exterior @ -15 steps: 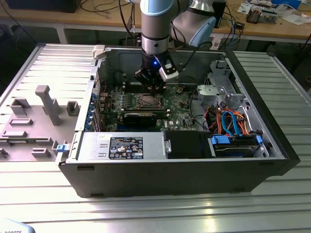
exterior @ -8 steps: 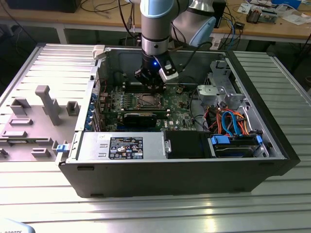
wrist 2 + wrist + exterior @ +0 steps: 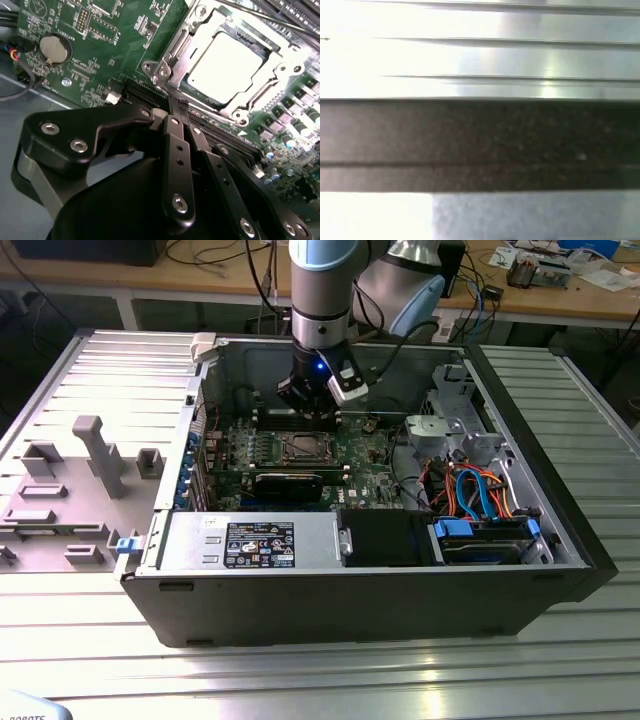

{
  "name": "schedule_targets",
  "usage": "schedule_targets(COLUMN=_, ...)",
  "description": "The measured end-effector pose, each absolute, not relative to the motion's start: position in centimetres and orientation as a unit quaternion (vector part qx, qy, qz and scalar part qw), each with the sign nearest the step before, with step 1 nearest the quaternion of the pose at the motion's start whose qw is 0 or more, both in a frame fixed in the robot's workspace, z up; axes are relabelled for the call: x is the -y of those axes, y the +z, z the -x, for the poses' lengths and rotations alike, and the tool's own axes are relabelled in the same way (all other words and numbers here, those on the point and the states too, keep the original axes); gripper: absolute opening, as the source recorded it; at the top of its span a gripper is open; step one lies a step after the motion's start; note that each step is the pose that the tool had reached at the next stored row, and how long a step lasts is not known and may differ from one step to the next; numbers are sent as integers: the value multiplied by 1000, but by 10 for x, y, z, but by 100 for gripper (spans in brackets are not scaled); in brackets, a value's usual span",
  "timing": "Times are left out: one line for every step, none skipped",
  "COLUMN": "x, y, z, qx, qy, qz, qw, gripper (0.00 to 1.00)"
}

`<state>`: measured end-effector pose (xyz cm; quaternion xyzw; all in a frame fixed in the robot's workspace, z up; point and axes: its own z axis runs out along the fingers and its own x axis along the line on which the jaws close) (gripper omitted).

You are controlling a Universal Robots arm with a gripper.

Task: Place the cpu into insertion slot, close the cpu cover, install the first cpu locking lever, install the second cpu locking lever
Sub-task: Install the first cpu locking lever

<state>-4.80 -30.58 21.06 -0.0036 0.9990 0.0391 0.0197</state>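
The cpu (image 3: 225, 60) shows its silvery top lying flat in the insertion slot (image 3: 161, 70) on the green motherboard (image 3: 100, 45). The cpu cover (image 3: 190, 47), a silver frame, lies down around the chip. In the second wrist view my gripper (image 3: 172, 102) is shut with nothing between its black fingers (image 3: 177, 145), its tips just off the socket's near corner. From the exterior view the gripper (image 3: 308, 412) hangs inside the open computer case just behind the socket (image 3: 300, 448).
A coin battery (image 3: 52, 47) sits on the board away from the socket. Long black slots (image 3: 215, 132) run under my fingers. The case holds a power supply (image 3: 250, 540) and a drive cage with orange and blue cables (image 3: 480, 490). A grey fixture tray (image 3: 70, 490) lies on the exterior view's left.
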Motion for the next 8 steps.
schedule_targets(x=306, y=211, z=48, qx=-999, qy=39, qz=4, qw=20, gripper=11)
schedule_targets(x=306, y=211, z=48, qx=-999, qy=38, qz=4, qw=20, gripper=11)
schedule_targets(x=306, y=211, z=48, qx=-999, qy=36, qz=4, qw=20, gripper=11)
schedule_targets(x=307, y=211, z=48, qx=-999, qy=35, qz=4, qw=20, gripper=11)
schedule_targets(x=307, y=211, z=48, qx=-999, qy=34, qz=4, qw=20, gripper=11)
schedule_targets(x=309, y=211, z=48, qx=-999, qy=33, qz=4, qw=20, gripper=11)
schedule_targets(x=310, y=211, z=48, qx=-999, qy=33, qz=4, qw=20, gripper=11)
schedule_targets(x=311, y=211, z=48, qx=-999, qy=32, qz=4, qw=20, gripper=11)
